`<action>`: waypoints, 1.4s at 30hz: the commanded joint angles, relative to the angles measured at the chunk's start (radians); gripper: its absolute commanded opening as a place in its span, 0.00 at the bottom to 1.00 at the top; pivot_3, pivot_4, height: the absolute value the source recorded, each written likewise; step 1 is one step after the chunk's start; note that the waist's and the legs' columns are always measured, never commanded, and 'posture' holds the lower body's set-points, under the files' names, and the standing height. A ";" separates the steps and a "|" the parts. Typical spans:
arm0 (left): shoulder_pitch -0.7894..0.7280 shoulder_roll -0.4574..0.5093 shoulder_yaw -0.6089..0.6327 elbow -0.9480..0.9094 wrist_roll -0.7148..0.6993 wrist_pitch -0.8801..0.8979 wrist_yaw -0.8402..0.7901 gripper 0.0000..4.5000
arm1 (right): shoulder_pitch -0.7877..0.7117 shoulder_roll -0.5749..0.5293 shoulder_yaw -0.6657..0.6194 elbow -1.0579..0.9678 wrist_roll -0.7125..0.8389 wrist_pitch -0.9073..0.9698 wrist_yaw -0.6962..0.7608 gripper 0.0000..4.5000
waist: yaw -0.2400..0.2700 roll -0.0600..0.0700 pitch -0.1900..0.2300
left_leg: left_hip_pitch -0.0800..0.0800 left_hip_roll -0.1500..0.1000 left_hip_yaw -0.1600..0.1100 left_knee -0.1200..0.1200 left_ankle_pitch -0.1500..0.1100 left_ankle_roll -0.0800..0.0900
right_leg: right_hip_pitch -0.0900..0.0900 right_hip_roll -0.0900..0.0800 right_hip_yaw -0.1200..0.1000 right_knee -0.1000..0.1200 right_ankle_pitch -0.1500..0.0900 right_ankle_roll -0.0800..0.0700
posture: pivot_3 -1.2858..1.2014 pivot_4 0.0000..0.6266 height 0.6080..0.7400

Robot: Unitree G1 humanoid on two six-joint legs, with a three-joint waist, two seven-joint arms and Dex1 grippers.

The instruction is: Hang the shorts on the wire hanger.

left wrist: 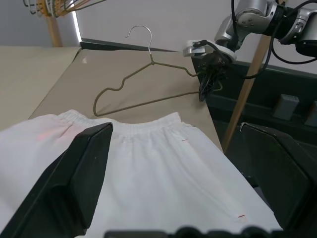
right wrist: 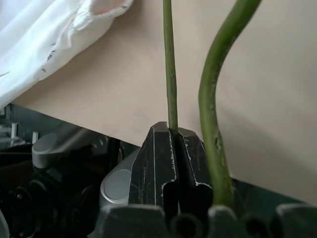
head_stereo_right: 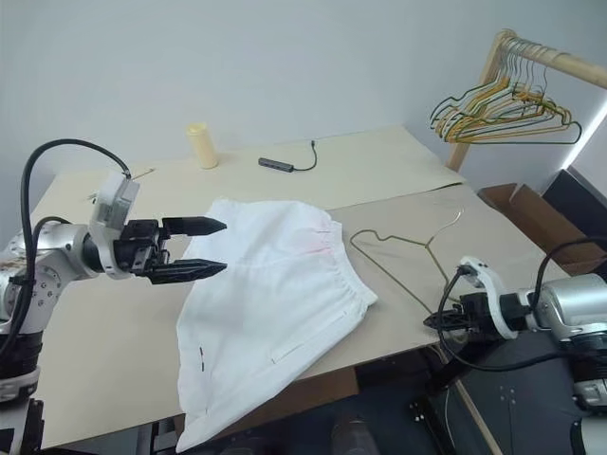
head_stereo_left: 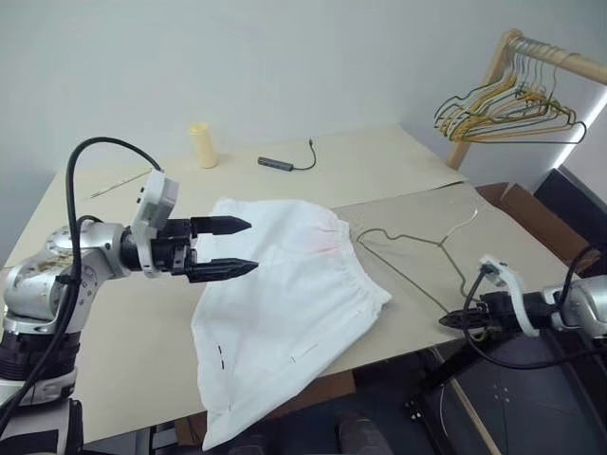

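Note:
The white shorts (head_stereo_left: 285, 294) lie spread on the tan table (head_stereo_left: 123, 332), with the waistband toward the right and one leg hanging over the front edge. My left gripper (head_stereo_left: 251, 245) hovers open just above their left side, with nothing between its fingers (left wrist: 74, 183). To the right of the waistband, the wire hanger (left wrist: 148, 103) is held tilted over the table with its hook pointing away. At the table's front right edge, my right gripper (right wrist: 173, 136) is shut on the hanger's thin wire, and a second strand of it passes alongside the jaws.
A pale yellow cylinder (head_stereo_left: 202, 145) and a dark adapter with its cable (head_stereo_left: 277, 164) sit at the back of the table. A wooden rail with bunched hangers (head_stereo_left: 512, 104) stands at the far right. A cardboard box (head_stereo_left: 512, 204) sits below it.

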 commanded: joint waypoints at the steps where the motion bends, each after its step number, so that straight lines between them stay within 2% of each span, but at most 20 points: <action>1: 0.022 0.006 0.025 -0.050 -0.008 -0.017 0.015 1.00 | -0.047 0.003 0.014 -0.009 0.034 -0.010 0.051 0.00 | 0.006 0.000 0.000 | 0.000 0.000 0.000 0.000 0.000 0.000 | 0.000 0.000 0.000 0.000 0.000 0.000 | 0.46 0.08 1.00; 8: 0.073 0.021 0.047 -0.103 -0.026 -0.011 0.032 1.00 | -0.099 0.020 0.060 0.021 0.024 -0.040 0.099 0.00 | 0.027 0.000 0.003 | -0.001 0.000 0.000 0.000 -0.001 0.001 | -0.002 0.000 0.000 -0.001 0.000 0.000 | 0.47 0.08 1.00; 12: 0.108 0.031 0.066 -0.132 -0.036 -0.006 0.042 1.00 | -0.168 0.032 0.066 0.122 -0.012 -0.076 0.094 0.00 | 0.036 0.000 0.005 | -0.001 0.000 0.000 0.000 -0.001 0.001 | -0.002 0.000 0.000 -0.001 0.000 0.000 | 0.48 0.07 1.00; 19: 0.133 0.035 0.077 -0.154 -0.033 -0.010 0.055 1.00 | -0.256 0.059 0.160 0.223 -0.081 -0.123 0.139 0.00 | 0.056 0.000 0.006 | -0.001 0.000 0.000 -0.001 -0.001 0.001 | -0.002 0.000 0.000 -0.001 0.000 0.000 | 0.48 0.06 1.00; 27: 0.183 0.041 0.097 -0.191 -0.030 -0.020 0.068 1.00 | -0.308 0.027 0.316 0.242 -0.153 -0.170 0.296 0.00 | 0.073 0.000 0.006 | -0.002 0.000 0.000 -0.002 -0.001 0.001 | -0.003 0.000 0.000 -0.003 0.000 0.000 | 0.49 0.06 1.00; 30: 0.185 0.041 0.097 -0.194 -0.027 -0.022 0.072 1.00 | -0.368 0.069 0.335 0.323 -0.193 -0.186 0.287 0.00 | 0.075 0.000 0.006 | -0.001 0.000 0.000 -0.002 -0.001 0.001 | -0.003 0.000 -0.001 -0.002 0.000 -0.001 | 0.49 0.06 1.00; 35: 0.187 0.044 0.098 -0.197 -0.022 -0.025 0.075 1.00 | -0.505 0.197 0.341 0.574 -0.297 -0.260 0.217 0.00 | 0.076 0.000 0.006 | 0.000 0.000 0.001 -0.002 -0.001 0.000 | -0.002 0.001 0.000 -0.002 0.000 -0.001 | 0.50 0.06 1.00; 42: 0.199 0.056 0.108 -0.205 -0.020 -0.032 0.080 1.00 | -0.580 0.277 0.374 0.717 -0.382 -0.367 0.337 0.00 | 0.089 0.000 0.006 | -0.003 -0.001 0.000 -0.003 -0.001 0.000 | -0.005 0.001 -0.001 -0.003 0.000 -0.002 | 0.51 0.05 1.00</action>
